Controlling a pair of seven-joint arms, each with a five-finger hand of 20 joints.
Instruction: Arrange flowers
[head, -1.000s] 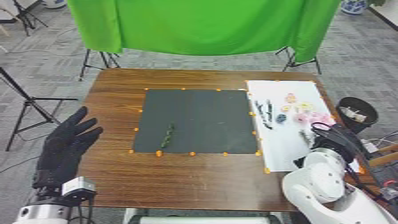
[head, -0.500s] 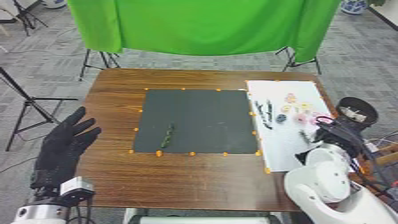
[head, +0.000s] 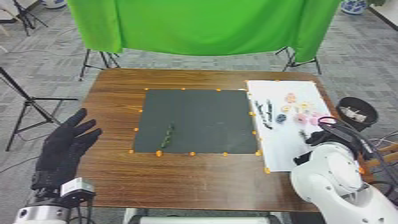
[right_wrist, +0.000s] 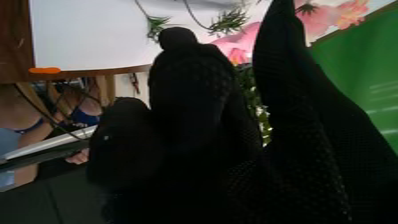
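Brown wood first: a wide table (head: 195, 182). Beyond the far edge, a hanging green cloth (head: 204, 27). Central on the wood, a dark grey mat (head: 200, 117), with a white sheet (head: 282, 145) along the right side.

At near left, the left hand (head: 64, 145), raised and apart from the mat, straight fingers and thumb spread wide. At near right, by the white sheet's right edge, the right hand (head: 336, 137); in the right wrist view, long fingers nearly straight, with a narrow gap and leafy green (right_wrist: 264, 117) visible through it (held or merely behind, cannot tell).

Farther right, just beside the table, a dark bin (head: 352, 101). On the white sheet's right side, pink flowers (head: 315, 117); farther left, dark sprigs (head: 265, 112) lying lengthwise. On the mat's near left part, one green stem (head: 168, 135), lying flat. Between sprigs and pink flowers, a small blue-grey bloom (head: 281, 118). Smallest, orange markers (head: 159, 153) around the mat's edges.
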